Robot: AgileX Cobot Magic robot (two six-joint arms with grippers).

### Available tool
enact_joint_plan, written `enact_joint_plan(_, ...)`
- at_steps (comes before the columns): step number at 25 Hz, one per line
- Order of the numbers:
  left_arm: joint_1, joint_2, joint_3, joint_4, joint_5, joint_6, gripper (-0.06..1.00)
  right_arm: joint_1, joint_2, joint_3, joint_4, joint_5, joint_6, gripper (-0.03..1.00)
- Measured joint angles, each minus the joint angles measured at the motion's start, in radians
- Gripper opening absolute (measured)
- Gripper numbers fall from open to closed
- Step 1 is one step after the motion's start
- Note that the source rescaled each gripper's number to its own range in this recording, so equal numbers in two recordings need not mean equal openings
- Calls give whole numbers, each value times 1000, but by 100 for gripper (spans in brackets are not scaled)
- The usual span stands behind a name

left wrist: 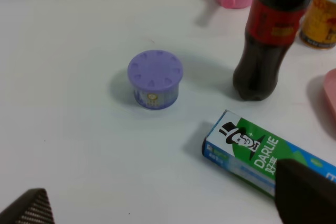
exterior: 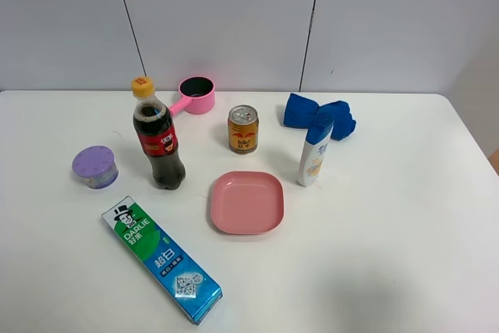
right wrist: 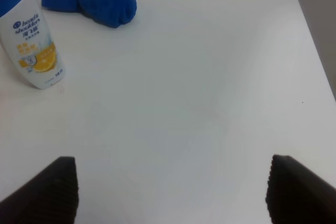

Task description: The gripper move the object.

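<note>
White table (exterior: 405, 239) first, biggest thing here, w/ everything spread across it. Toothpaste box (exterior: 162, 261) lies flat at the near-left. Pink plate (exterior: 246, 202) sits mid-table. Then the cola bottle (exterior: 157, 135), the thing to move: upright, long axis vertical, yellow cap on top, left of centre, between the purple tub (exterior: 95, 167) and the plate, apart from both. Shampoo bottle (exterior: 315, 150) stands right of the plate, blue cloth (exterior: 318, 117) behind it; pink pot (exterior: 196, 95) and gold can (exterior: 242, 129) further back.

Neither arm shows from the high cam. Left gripper (left wrist: 168, 211): fingertips wide apart, nothing between, bottle (left wrist: 270, 35) ahead and off to one side, beyond the box. Right gripper (right wrist: 170, 190): also spread, empty, looking at shampoo + cloth, no cola in sight. I'd say left arm is nearer; a side-on grab at the bottle's body looks the way.
</note>
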Motion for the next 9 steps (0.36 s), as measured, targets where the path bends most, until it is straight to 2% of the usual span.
enact_joint_plan(9,0,0,0,0,0,0,100,0,0,0,0,0,0,52)
